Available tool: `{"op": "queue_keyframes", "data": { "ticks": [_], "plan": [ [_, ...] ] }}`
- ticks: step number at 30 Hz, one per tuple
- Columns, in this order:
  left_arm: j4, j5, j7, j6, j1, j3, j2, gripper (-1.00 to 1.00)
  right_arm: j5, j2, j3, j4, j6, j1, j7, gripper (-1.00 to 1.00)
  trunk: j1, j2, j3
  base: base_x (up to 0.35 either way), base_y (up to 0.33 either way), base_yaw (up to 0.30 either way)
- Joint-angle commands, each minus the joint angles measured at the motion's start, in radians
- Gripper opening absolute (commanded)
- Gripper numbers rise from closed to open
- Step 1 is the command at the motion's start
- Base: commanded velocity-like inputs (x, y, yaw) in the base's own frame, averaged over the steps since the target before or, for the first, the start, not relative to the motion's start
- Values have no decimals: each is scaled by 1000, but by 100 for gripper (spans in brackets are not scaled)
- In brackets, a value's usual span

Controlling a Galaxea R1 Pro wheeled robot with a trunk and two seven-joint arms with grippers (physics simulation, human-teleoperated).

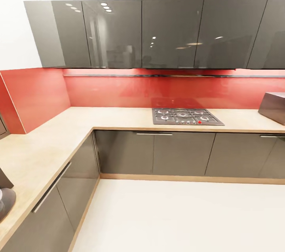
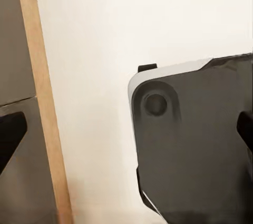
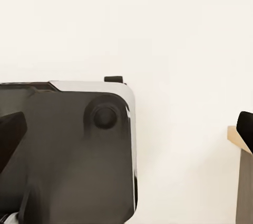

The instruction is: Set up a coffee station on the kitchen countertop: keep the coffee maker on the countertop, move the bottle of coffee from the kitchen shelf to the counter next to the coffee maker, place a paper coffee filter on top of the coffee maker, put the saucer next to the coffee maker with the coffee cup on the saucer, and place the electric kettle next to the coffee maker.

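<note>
The kitchen countertop point(image 1: 118, 116) is a light beige L-shaped worktop. It runs along the red back wall and down the left side, above grey cabinet fronts point(image 1: 182, 153). In the left wrist view my left gripper point(image 2: 126, 132) hangs open over the pale floor and my own dark base point(image 2: 200, 145), its dark fingertips point(image 2: 10, 134) far apart. My right gripper point(image 3: 126, 129) is open in the same way above the base point(image 3: 63, 150), with nothing between its fingers.
A gas hob point(image 1: 185, 116) is set into the back run of the worktop. A grey box-shaped appliance point(image 1: 274, 106) stands at the far right. A dark rounded thing point(image 1: 5, 201) is cut off at the lower left edge. Glossy grey wall cabinets point(image 1: 158, 32) hang above. Pale floor point(image 1: 178, 216) lies ahead.
</note>
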Motion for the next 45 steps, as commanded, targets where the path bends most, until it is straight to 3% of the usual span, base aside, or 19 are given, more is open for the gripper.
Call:
{"op": "queue_keyframes", "data": {
  "ticks": [1, 3, 4, 7, 20, 45],
  "plan": [
    [1, -9, 9, 9, 0, 8, 0, 100, 9, 0, -7, 1, -3, 0, -1, 100, 0, -1, 0, 0, 0, 0],
    [2, 0, 31, 65, 2, 8, 1, 100, 7, 0, -8, 2, -3, 0, -3, 100, 0, -1, 0, 0, 0, 0],
    [1, 4, 78, 101, 13, 8, 2, 100, 6, 0, -9, 4, -2, 0, -3, 100, 0, -1, 0, 0, 0, -88],
    [0, 5, 99, 108, 23, 7, 4, 100, 6, 0, -9, 6, -2, 0, -3, 100, 0, -1, 0, 0, 0, -46],
    [0, 5, 101, 109, 24, 6, 4, 100, 6, 0, -9, 7, -2, 0, -4, 100, 0, -1, 1, -26, -20, 223],
    [0, 8, 101, 104, 24, 9, 4, 100, 7, -1, -9, 2, -1, 0, -7, 100, 0, -1, 1, -267, -27, 279]
  ]
}}
